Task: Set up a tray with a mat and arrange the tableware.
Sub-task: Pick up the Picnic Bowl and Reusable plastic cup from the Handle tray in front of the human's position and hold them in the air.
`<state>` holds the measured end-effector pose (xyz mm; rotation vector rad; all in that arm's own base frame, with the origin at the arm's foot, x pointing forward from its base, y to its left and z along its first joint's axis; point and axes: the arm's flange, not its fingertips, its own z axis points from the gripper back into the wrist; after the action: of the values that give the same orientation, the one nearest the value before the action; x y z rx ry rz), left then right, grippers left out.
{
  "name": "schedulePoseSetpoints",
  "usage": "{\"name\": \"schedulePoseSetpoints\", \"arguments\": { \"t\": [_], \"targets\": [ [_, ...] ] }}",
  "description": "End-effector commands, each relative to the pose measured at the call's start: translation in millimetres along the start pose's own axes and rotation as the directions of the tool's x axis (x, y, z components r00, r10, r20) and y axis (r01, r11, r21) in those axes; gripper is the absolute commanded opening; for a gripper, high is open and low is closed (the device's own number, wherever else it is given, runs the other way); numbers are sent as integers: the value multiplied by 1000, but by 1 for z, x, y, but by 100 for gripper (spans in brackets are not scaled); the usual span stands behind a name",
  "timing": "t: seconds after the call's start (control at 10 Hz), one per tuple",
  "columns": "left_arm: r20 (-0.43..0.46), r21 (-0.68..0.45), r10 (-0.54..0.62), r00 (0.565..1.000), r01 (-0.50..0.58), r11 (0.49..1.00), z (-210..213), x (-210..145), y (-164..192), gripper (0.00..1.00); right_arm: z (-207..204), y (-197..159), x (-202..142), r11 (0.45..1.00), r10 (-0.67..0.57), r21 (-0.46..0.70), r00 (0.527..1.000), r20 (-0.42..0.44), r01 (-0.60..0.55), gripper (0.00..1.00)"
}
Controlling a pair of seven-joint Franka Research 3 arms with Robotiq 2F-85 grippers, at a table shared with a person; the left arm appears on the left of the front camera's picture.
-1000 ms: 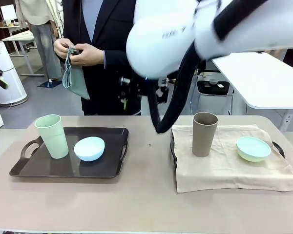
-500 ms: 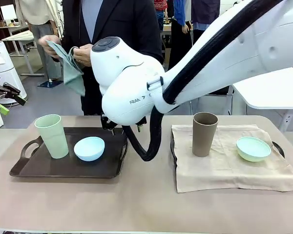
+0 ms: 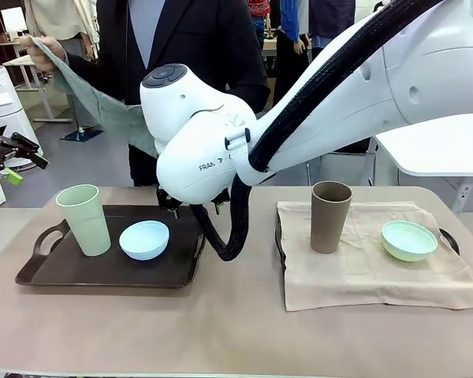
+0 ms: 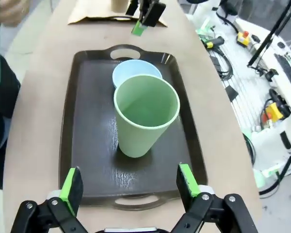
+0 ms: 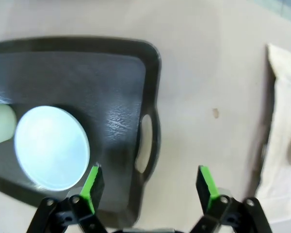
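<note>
OK, status, a tumbler and a bowl on the dark tray (image 3: 102, 274). The table (image 3: 221, 339) carries everything. My right arm (image 3: 323, 118) reaches across the middle and ends above the dark tray's far right corner. To the right of the dark tray, apart from it, a beige mat (image 3: 363, 276) lies draped over a second tray (image 3: 451, 239), of which a handle and an edge show. Beyond the dark tray's far side a person holds a grey-green cloth (image 3: 102, 110) spread out in the air. The pale green tumbler (image 3: 84, 219) stands upright on the dark tray's left part. The taupe tumbler (image 3: 330, 216) stands upright on the mat, on the end nearer the dark tray. The light blue bowl (image 3: 144, 239) sits on the dark tray just right of the green tumbler; I can't tell if they touch. The mint bowl (image 3: 409, 240) sits on the mat's far-right part, clear of the taupe tumbler. My right gripper (image 5: 149, 182) hangs over the dark tray's right handle, jaws spread wide, nothing in them. My left gripper (image 4: 129, 187) sits raised off the dark tray's left end, jaws wide apart too, empty.
</note>
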<state>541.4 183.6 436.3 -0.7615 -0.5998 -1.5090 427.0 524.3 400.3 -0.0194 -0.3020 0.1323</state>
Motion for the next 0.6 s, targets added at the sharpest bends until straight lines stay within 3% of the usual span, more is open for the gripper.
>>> {"name": "schedulePoseSetpoints", "arguments": {
  "t": [0.0,0.2,0.3,0.4,0.5],
  "targets": [
    [109,-52,-241,964,248,967,4,-30,14,100,-13,22,4,999,-21,49,997,-73,24,98],
    [180,-104,-343,922,365,925,-3,-59,15,100,-13,39,6,995,-22,94,998,-58,27,98],
    [257,-141,-280,925,323,936,-14,-59,22,100,-12,44,6,996,-44,76,998,-34,47,98],
    [113,-53,-294,949,302,952,-13,-49,8,100,-17,30,-4,998,-22,61,998,-67,26,98],
    [113,-53,-294,949,302,952,-13,-49,8,100,-17,30,-4,998,-22,61,998,-67,26,98]
  ]
}}
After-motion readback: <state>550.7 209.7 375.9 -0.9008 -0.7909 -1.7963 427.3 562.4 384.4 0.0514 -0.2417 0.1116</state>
